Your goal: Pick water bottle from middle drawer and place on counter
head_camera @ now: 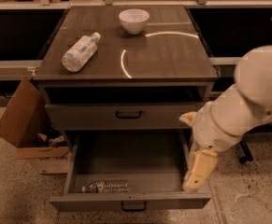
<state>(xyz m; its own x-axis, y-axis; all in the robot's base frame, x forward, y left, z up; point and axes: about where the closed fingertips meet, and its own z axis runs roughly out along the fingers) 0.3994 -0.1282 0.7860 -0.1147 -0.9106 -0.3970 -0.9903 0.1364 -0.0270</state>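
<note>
The water bottle (105, 187) lies on its side at the front left of the open middle drawer (131, 162), label up, cap to the left. The drawer is pulled fully out, with a dark bar handle (134, 206) on its front. My gripper (196, 176) hangs at the drawer's right front corner, pointing down, over the right wall, well to the right of the bottle and holding nothing that I can see. The counter (173, 50) is the dark wood-grain top above.
A bigger bottle with a pale label (81, 52) lies on the counter's left side. A white bowl (134, 21) stands at its back. The upper drawer (126, 115) is shut. A cardboard box (21, 120) sits on the floor to the left.
</note>
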